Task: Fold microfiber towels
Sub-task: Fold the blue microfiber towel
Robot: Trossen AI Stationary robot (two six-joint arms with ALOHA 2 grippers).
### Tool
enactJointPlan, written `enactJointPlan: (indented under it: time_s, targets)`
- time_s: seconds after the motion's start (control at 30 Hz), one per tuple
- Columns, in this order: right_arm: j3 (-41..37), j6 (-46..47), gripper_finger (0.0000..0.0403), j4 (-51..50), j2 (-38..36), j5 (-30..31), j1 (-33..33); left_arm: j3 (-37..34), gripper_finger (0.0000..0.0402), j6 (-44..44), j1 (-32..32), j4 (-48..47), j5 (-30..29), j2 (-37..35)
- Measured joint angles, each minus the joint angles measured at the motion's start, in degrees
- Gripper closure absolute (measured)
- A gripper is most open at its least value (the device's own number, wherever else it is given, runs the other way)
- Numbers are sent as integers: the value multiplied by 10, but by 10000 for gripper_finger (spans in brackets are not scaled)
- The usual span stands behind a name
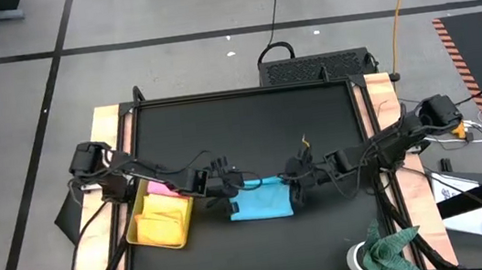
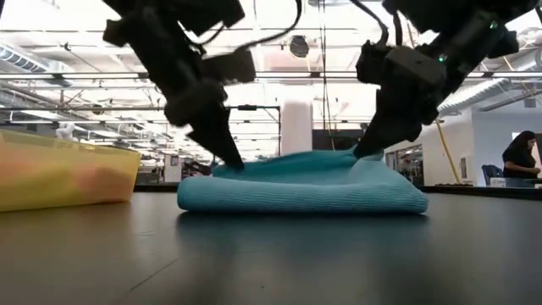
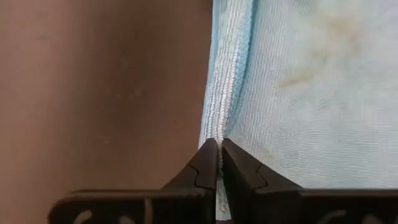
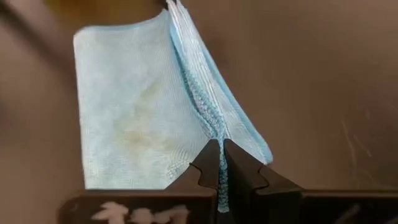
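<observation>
Light blue towel (image 1: 260,199) lies folded on the black table (image 1: 249,125), just right of the yellow-green tray (image 1: 162,226). Left gripper (image 3: 219,149) pinches its left edge, right gripper (image 4: 221,149) its right edge, both jaws closed on cloth.

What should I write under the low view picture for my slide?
Left gripper and right gripper pinch the folded light blue towel.

Both dark six-joint arms reach inward from the table's sides, elbows bent, wrists angled down toward the middle. The left gripper (image 3: 219,149) has its two dark fingers pressed together on the folded edge of the light blue microfiber towel (image 1: 261,199). The right gripper (image 4: 221,151) is pinched likewise on the same towel's opposite edge, fingertips pointing at the table.
</observation>
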Motion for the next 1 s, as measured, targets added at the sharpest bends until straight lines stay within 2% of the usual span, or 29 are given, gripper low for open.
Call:
enactJointPlan:
  time_s: [0.2, 0.4, 0.57, 0.67, 0.9, 1.0]
  targets:
    - [-22, -27, 401, 33, 0, -18, -34, 0, 396, -5, 11, 9, 1, 22]
    - [-34, -83, 401, 115, 19, -75, -56, -1, 364, -21, 1, -23, 16, -1]
    - [-34, -109, 401, 143, 19, -72, -62, -1, 391, -66, -20, -52, 16, -40]
    - [-34, -117, 401, 151, 19, -72, -69, 0, 392, -77, -25, -62, 18, -52]
    - [-33, -149, 399, 185, 62, -67, -98, 0, 397, -99, -14, -69, 28, -24]
    - [-34, -169, 377, 205, 77, -66, -106, 0, 386, -109, -13, -70, 33, -10]
